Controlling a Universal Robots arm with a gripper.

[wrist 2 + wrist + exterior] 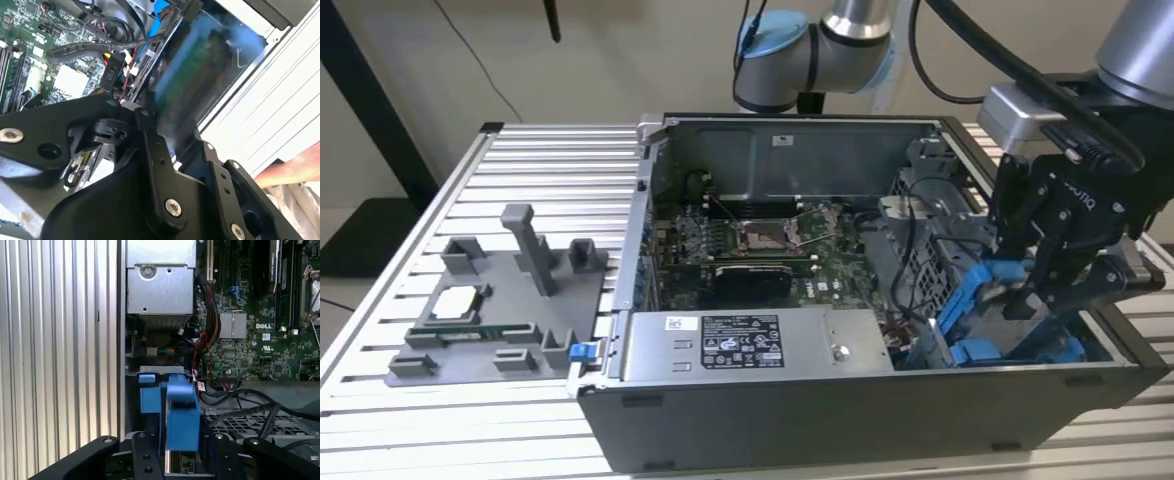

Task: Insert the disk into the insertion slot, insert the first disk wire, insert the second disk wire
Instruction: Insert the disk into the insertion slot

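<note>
My gripper [1047, 295] hangs over the front corner of the open computer case [854, 420] on the exterior view's right. It is shut on the disk [176, 462], held on edge by its bright blue carrier [180, 407]. The same blue carrier [998, 285] stands just above the insertion slot [983, 351], whose blue rails line the bay below it. In the first wrist view a blue tab of the slot [149, 396] sits right beside the carrier. The disk [185, 85] appears blurred in the second wrist view. Black cables [100, 47] with a connector lie loose beside the bay.
A labelled grey power-supply box [747, 345] fills the case's front middle, with the motherboard [747, 240] behind it. A perforated metal cage [927, 255] stands next to the bay. A grey fixture tray [494, 300] rests on the slatted table. A person's hand [295, 170] is outside the case wall.
</note>
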